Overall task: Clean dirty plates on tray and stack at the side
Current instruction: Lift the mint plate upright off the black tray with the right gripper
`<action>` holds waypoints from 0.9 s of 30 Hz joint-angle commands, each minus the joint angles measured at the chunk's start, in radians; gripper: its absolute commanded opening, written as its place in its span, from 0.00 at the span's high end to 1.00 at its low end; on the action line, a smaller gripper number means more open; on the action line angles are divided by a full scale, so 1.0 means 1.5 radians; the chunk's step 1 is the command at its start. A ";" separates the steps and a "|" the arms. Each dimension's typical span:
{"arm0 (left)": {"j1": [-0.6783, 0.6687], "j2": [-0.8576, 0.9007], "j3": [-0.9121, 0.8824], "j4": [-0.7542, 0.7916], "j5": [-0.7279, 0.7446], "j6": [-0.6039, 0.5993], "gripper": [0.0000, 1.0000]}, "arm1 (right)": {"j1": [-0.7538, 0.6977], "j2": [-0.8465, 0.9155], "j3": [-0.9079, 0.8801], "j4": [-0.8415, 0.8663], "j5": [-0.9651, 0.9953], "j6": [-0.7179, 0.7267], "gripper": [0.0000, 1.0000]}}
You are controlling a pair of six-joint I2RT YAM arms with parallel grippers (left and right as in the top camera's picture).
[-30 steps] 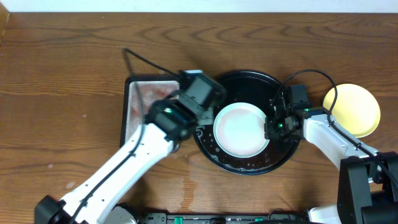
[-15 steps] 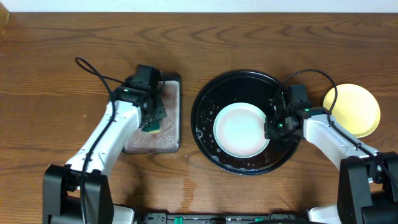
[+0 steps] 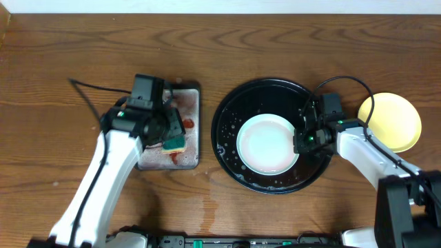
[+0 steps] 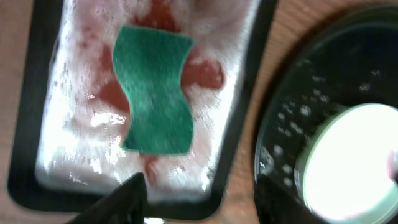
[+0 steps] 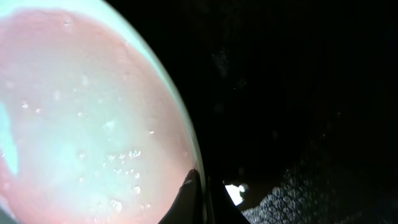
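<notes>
**Right gripper [image 3: 301, 141] pinches the plate on the black tray; left gripper [image 3: 169, 132] hangs open over the sponge.**

The pale blue-white round plate [image 3: 265, 145] lies in the middle of the large round glossy black tray [image 3: 222, 124], right of centre on the wooden surface [image 3: 69, 55]. Droplets speckle both the plate and the tray. The right jaws are narrow and closed on the plate's right rim. A pale yellow round plate [image 3: 393, 120] rests on the surface just right of the tray. To the tray's left stands a small rectangular black-rimmed tray [image 3: 193, 114] with a shiny grey bottom smeared red. A teal sponge [image 4: 154, 99] lies flat on that bottom. The left jaws are spread wide above the small tray's near end and hold nothing, and the sponge lies free beyond their tips.
</notes>
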 commanded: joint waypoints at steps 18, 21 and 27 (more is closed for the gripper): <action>0.003 -0.073 0.013 -0.043 0.018 0.005 0.18 | 0.260 -0.381 0.005 -0.073 0.496 -0.010 0.99; 0.003 -0.073 0.013 -0.043 0.018 0.006 0.18 | 0.332 -0.393 0.005 -0.073 0.592 -0.018 0.99; 0.003 -0.073 0.013 -0.043 0.018 0.006 0.18 | 0.470 -0.388 0.005 -0.075 0.754 -0.089 0.99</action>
